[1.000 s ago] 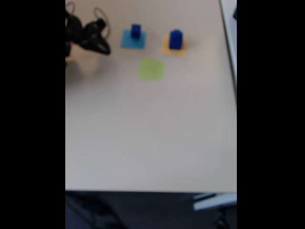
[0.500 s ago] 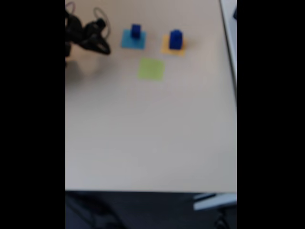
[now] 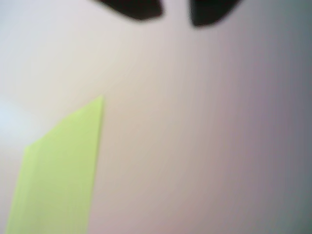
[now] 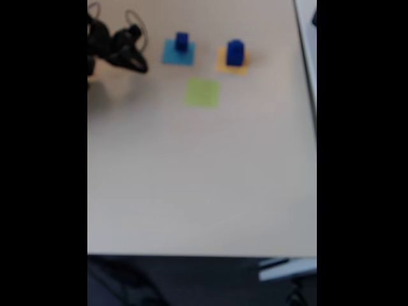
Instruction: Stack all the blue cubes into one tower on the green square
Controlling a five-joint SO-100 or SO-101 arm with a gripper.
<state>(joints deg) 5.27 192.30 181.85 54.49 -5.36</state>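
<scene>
Two blue cubes are being shown in the fixed view: one blue cube is resting on a light-blue square, and the other blue cube on an orange-yellow square. One green square is lying bare on the table, just in front of both; it is also being shown at the lower left of the wrist view. The pincer is being held above the table with its dark fingertips narrowly parted and nothing between them.

Soft daylight, both views heavily blurred
</scene>
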